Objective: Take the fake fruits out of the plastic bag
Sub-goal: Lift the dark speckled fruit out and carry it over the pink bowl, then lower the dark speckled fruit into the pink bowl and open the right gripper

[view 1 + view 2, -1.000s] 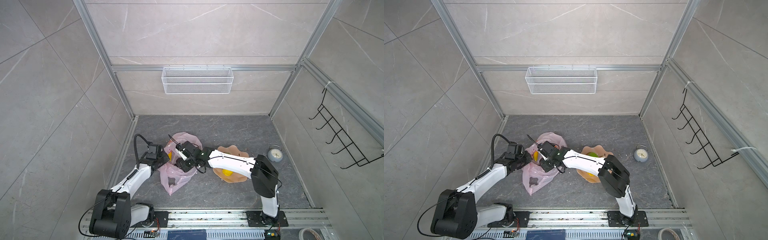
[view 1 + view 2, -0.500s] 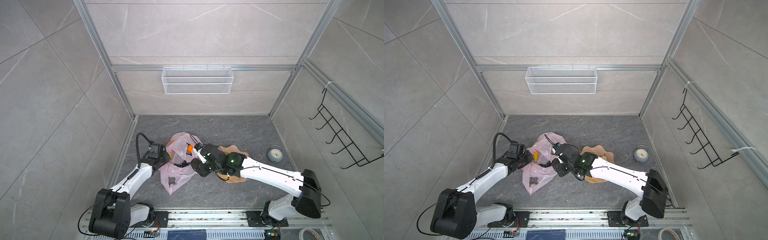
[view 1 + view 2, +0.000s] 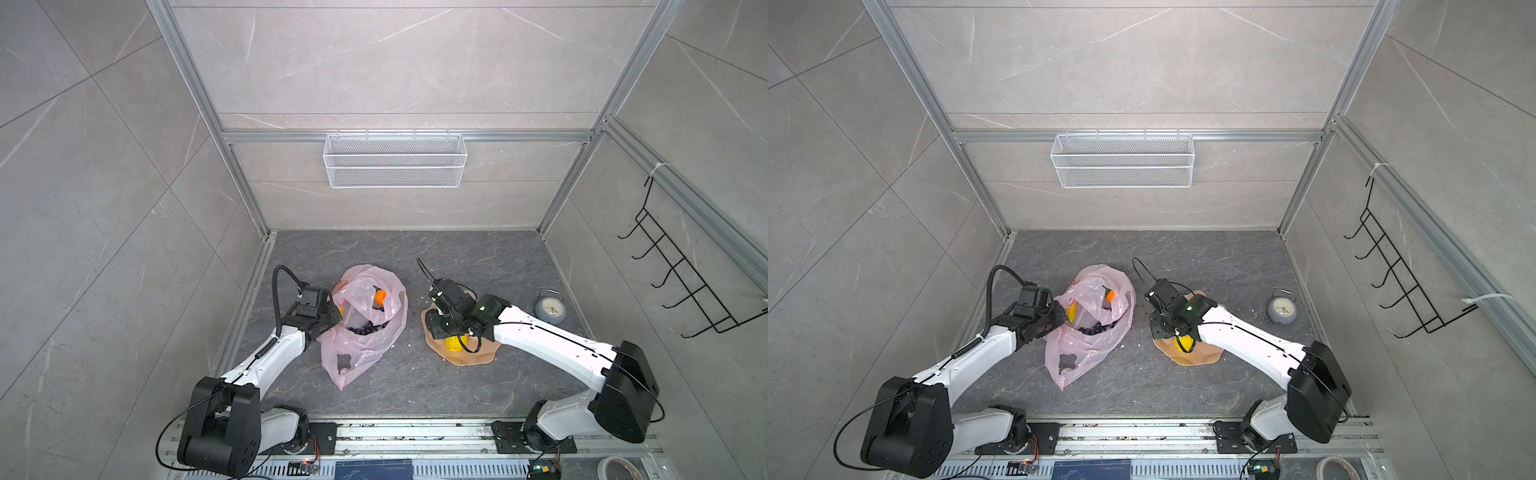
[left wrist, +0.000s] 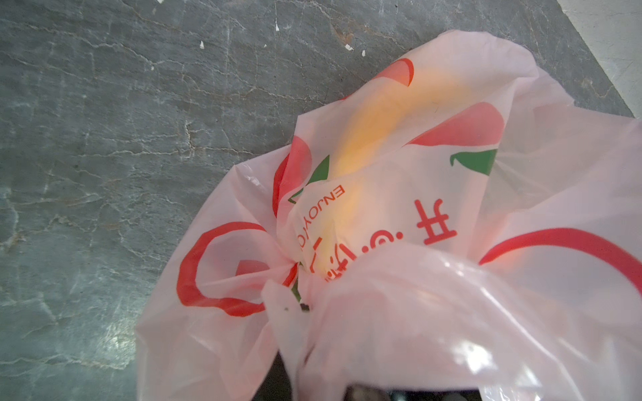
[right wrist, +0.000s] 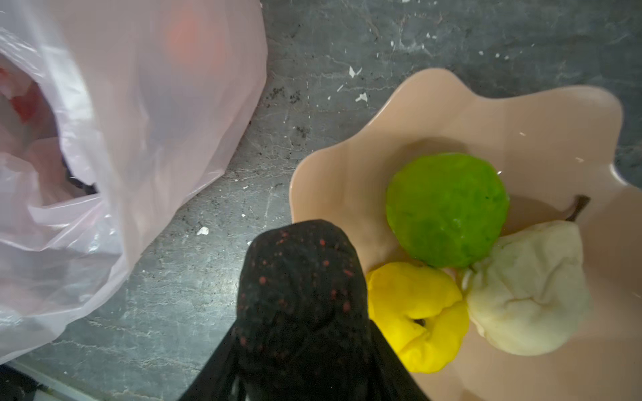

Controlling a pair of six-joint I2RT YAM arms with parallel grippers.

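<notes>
Top views show both arms low over a dark grey stone table (image 3: 478,266). A thin, crinkly, pale pink plastic bag (image 3: 365,345) lies left of the middle. At 3 o'clock from it sits a peach plate with a wavy edge (image 3: 482,358). A small round grey alarm clock (image 3: 549,308) stands at 3 o'clock from the plate, well apart. A white wire basket (image 3: 395,160) hangs on the back wall at 12 o'clock. The right arm hides much of the plate from above.

In the bag's open mouth lie a small orange fruit (image 3: 380,296), a dark grape bunch (image 3: 365,329) and a long yellow banana (image 3: 1072,311) at the 9 o'clock side. On the plate a round bright green fruit (image 5: 448,208), a yellow lemon (image 5: 417,312) and a beige pear-shaped piece (image 5: 528,291) touch each other.

The left gripper (image 3: 333,316) is pinched tight on the bag's 9 o'clock edge, and the plastic bunches up there. The right gripper (image 3: 435,328) hangs over the plate's 9 o'clock rim. It squeezes a dark avocado-like piece with red specks (image 5: 302,295), just beside the lemon.
</notes>
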